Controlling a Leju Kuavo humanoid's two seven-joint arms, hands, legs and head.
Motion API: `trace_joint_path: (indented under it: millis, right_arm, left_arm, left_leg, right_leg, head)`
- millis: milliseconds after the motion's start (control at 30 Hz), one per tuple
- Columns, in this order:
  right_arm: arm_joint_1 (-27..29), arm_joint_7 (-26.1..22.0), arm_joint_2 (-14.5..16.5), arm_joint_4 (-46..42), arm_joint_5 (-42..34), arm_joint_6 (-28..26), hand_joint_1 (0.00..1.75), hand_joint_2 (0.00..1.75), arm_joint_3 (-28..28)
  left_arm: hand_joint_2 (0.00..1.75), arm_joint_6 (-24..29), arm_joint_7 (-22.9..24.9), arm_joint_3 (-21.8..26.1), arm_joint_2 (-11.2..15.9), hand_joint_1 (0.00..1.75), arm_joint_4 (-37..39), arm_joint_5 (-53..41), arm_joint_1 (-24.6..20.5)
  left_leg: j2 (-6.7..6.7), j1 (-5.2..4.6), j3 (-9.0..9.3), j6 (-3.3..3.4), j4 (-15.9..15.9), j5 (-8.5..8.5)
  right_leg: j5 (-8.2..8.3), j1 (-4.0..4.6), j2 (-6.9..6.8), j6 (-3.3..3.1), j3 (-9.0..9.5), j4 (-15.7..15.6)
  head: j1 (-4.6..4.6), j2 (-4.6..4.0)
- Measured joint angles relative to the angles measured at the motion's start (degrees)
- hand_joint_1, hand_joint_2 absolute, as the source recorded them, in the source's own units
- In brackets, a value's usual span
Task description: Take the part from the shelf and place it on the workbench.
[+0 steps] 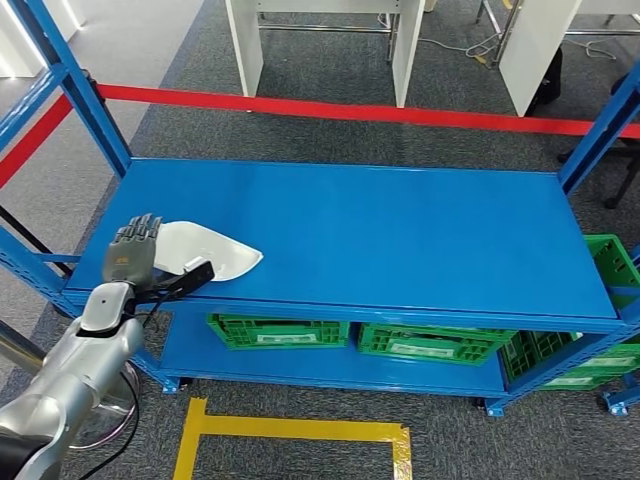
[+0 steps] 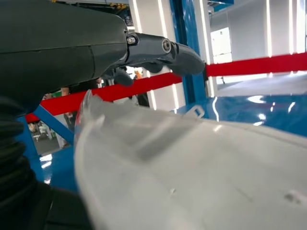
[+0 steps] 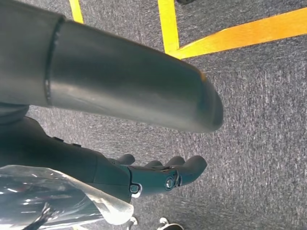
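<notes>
Part point(image 1: 215, 252): white, thin shell, on shelf point(image 1: 392, 230) top, left front corner. Likely light, stiff, slick. Left hand point(image 1: 134, 250) still open at wide end, thumb under; keep there. Right hand point(image 3: 159, 175) hanging, fingers loosely apart, holding nothing.

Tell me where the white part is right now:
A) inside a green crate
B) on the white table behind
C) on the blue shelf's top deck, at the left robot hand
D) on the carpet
C: the white part lies on the blue shelf, with the left robot hand on its near end.
</notes>
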Motion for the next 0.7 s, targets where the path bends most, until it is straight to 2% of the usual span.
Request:
trace_joint_path:
  millis: [200, 533, 700]
  right_arm:
    - [-0.17, -0.54, 0.0, 0.1, 0.06, 0.1, 0.0, 0.0, 0.25]
    - [-0.26, -0.9, 0.0, 0.18, 0.06, 0.1, 0.0, 0.0, 0.27]
    - [-0.29, -1.21, 0.0, 0.19, 0.04, 0.08, 0.0, 0.0, 0.27]
  left_arm:
    - [1.75, -2.08, -0.79, -0.02, 0.29, 1.75, -0.01, -0.88, -0.04]
    - [1.75, -1.32, -3.72, -0.02, 0.22, 1.75, -0.38, -0.52, 0.41]
    - [1.75, 0.76, -6.67, -0.02, -0.05, 1.75, -1.43, 1.04, 1.6]
  left_leg:
    - [0.0, -0.01, 0.0, 0.0, 0.0, 0.0]
    - [0.0, -0.01, -0.01, 0.0, 0.0, 0.0]
    - [0.0, -0.01, -0.01, 0.0, 0.0, 0.0]
  right_leg:
    - [0.0, -0.01, 0.0, 0.0, 0.0, 0.0]
    - [0.0, -0.01, -0.01, 0.0, 0.0, 0.0]
    - [0.0, -0.01, 0.0, 0.0, -0.01, 0.0]
  head:
    - [-0.01, 0.0]
    - [0.0, 0.0]
    - [0.0, 0.0]
